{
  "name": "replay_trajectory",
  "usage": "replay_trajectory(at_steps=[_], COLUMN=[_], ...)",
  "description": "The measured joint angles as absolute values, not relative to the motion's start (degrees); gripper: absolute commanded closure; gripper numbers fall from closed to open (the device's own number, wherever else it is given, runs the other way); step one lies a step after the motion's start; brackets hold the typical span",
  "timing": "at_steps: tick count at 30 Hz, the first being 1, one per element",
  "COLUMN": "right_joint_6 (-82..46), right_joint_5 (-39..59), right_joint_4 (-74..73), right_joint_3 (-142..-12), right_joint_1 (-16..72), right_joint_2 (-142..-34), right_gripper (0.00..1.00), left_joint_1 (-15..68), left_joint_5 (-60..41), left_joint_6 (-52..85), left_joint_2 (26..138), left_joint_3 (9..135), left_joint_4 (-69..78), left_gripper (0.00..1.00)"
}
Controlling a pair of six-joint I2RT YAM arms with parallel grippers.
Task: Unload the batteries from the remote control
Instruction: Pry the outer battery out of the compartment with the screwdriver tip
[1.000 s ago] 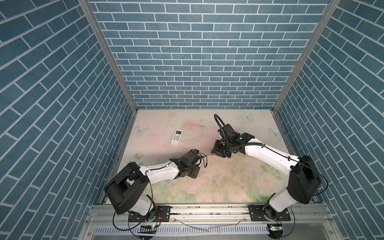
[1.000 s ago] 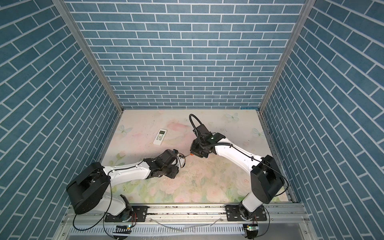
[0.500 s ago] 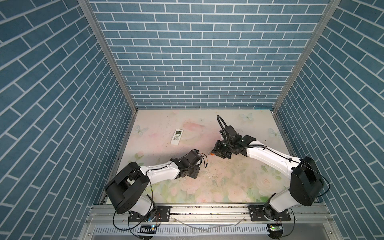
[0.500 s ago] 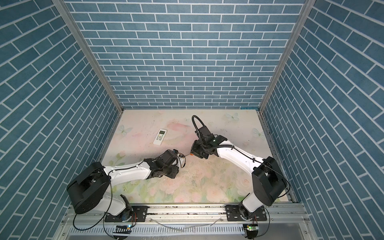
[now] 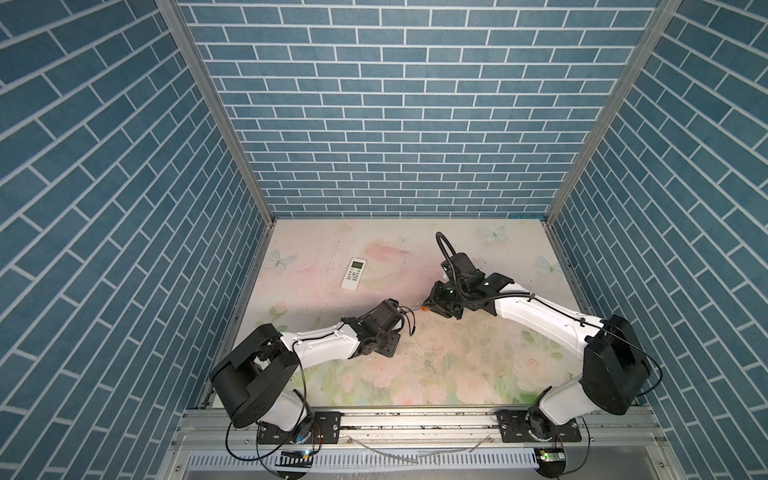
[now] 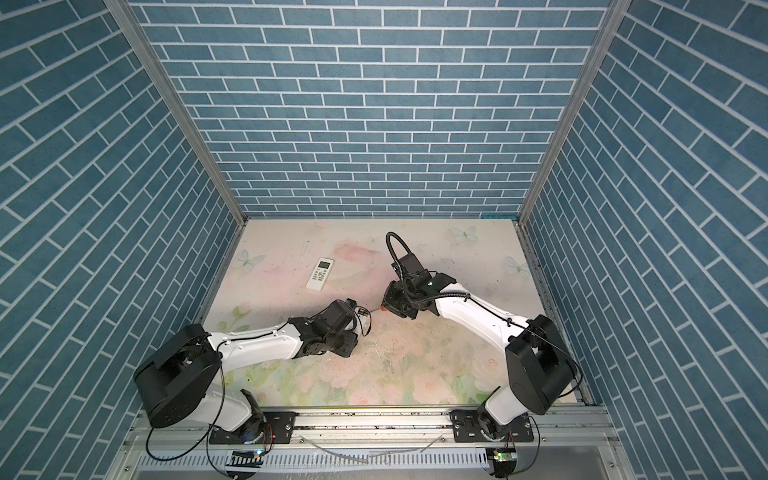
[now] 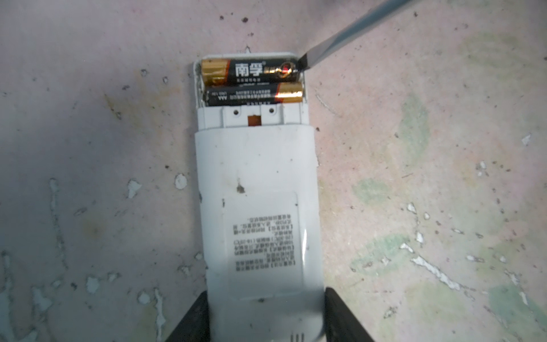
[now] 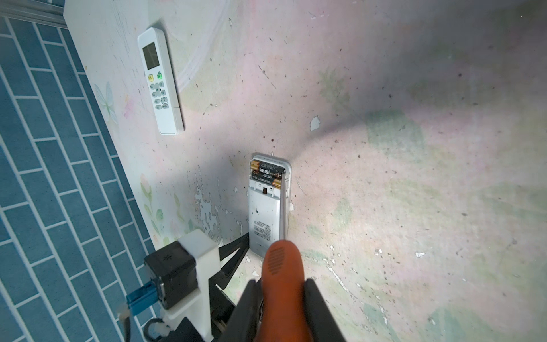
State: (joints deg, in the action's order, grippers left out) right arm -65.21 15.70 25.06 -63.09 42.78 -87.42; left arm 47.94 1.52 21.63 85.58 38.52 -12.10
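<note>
Lying crosswise in the open bay at one end of the face-down remote control (image 7: 257, 189), the two batteries (image 7: 260, 77) sit side by side and touching, their long axes running across the remote's width, square to its length. The outer cell (image 7: 225, 72) lies against the bay's end wall; the inner cell (image 7: 245, 96) lies between it and the remote's body. The flat tip of the screwdriver (image 7: 334, 35) rests at one end of the outer cell, in a corner of the bay, with the shaft slanting in from beyond the remote's end. The coming move likely turns on that contact: levering under that end should tip the cell up and out.

The left fingers (image 7: 194, 322) pinch the remote by its two long sides at the end opposite the bay, pinning it flat on the worktop (image 7: 414, 177). The batteries lie straight ahead of them, at the remote's far end. The right fingers (image 8: 318, 308) are clamped on the screwdriver's orange handle, so through the tool that arm is the nearer to the cells. A second remote (image 5: 353, 273) lies face up, well apart.
</note>
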Motion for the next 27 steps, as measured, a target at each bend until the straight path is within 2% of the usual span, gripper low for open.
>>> replay_trajectory(at_steps=[9, 27], right_joint_6=[-65.54, -55.00], right_joint_5=[16.91, 20.32], right_joint_4=[24.75, 34.70], right_joint_3=[-62.22, -70.15], right_joint_1=[41.98, 43.99], right_joint_2=[-86.80, -88.82], right_gripper=[1.00, 1.00], left_joint_1=[48.23, 49.45], left_joint_5=[1.93, -1.26], left_joint_6=[21.56, 15.75], left_joint_2=[85.62, 86.70], left_joint_3=[38.52, 39.94], left_joint_4=[-12.12, -12.73], left_gripper=[0.57, 0.58])
